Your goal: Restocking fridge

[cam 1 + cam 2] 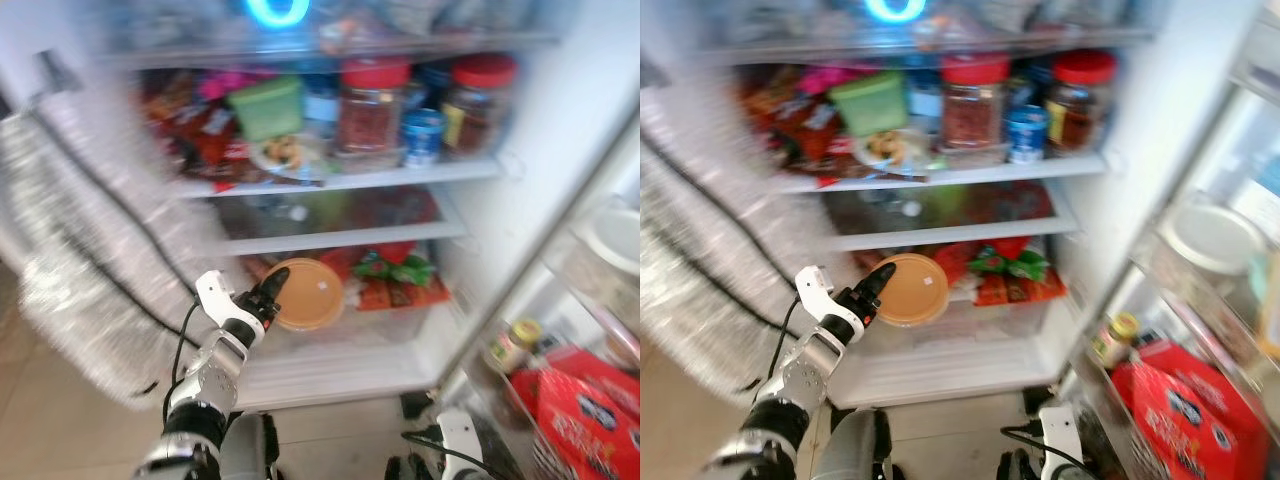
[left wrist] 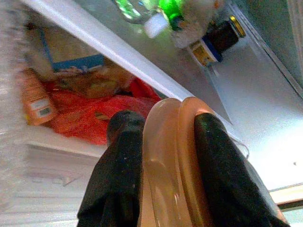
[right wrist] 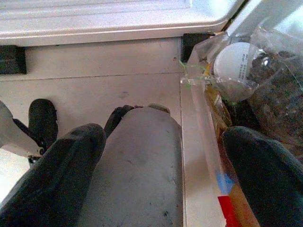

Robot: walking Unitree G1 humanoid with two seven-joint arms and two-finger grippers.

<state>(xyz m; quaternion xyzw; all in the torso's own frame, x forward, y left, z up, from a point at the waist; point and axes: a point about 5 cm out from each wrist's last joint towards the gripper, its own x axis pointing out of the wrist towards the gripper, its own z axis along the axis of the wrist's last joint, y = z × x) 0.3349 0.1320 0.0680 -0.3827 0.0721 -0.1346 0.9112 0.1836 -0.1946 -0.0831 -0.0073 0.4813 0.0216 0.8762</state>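
While the fridge (image 1: pixel 560 130) stands open, the left gripper (image 1: pixel 268 292) is raised at the lower compartment, fingers (image 2: pixel 118 175) clamped on the rim of an orange lidded container (image 1: pixel 306 294). Container held on edge, just in front of red and green packets (image 1: pixel 398 275). Shelf above carries a green box (image 1: pixel 268 106) and red-lidded jars (image 1: pixel 372 105). Right gripper (image 3: pixel 161 165) hangs low by the door shelf (image 3: pixel 201 156), fingers spread wide, grasping nothing; red packet (image 1: pixel 580 415) in door bin

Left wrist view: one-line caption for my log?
Left hand shut on orange lidded container before the fridge's lower shelf.
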